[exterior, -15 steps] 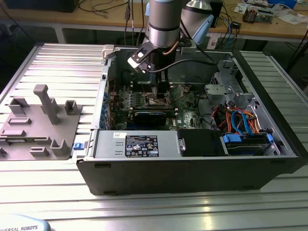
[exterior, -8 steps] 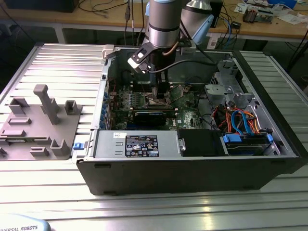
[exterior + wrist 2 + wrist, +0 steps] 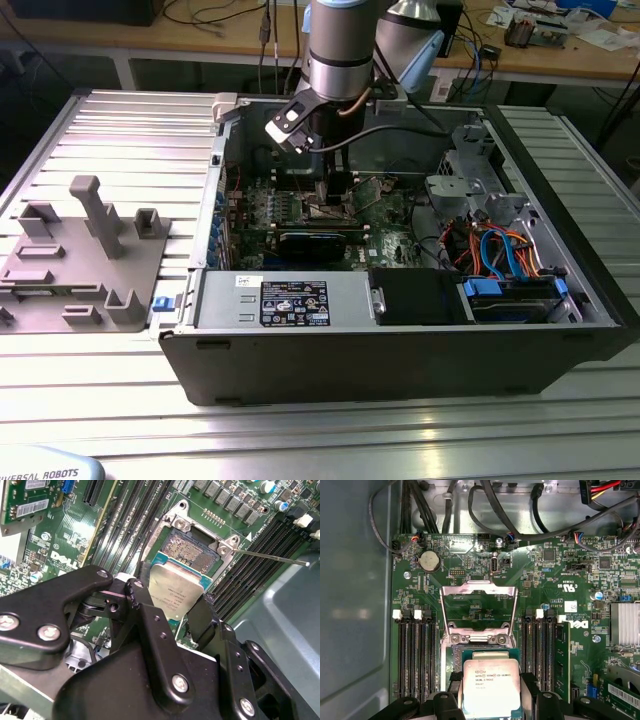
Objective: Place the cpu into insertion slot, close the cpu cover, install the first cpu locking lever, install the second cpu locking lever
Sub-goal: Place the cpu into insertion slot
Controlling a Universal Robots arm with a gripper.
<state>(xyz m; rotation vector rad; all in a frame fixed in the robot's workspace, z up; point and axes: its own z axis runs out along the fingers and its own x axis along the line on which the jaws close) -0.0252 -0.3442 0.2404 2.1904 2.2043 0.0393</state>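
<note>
Right up against the lens in both wrist views, the black gripper [image 3: 172,600], jaws clamped on two opposite edges of the cpu [image 3: 176,591]. In the exterior view the arm [image 3: 340,55] reaches straight down into the open computer case [image 3: 400,365], which lies on its side on the ribbed metal table [image 3: 300,440]. On the exterior view's left, right beside the case, sits a grey fixture plate [image 3: 80,255]. At the case's near wall is a silvery power supply box [image 3: 235,300] with a dark label. The green circuit board [image 3: 545,580] spreads across the case floor, long black memory slots [image 3: 415,655] running either side of the socket.

The cpu cover [image 3: 478,586] is swung open off the socket, green board showing through its cut-out. The insertion slot [image 3: 192,549] lies uncovered, its field of pins showing past the chip's far edge. The cpu, silver top up, hangs tilted over the near part of that slot. Whether it touches the rim, I can't tell. A thin locking lever [image 3: 272,558] sticks out from the socket's corner, unlatched.
</note>
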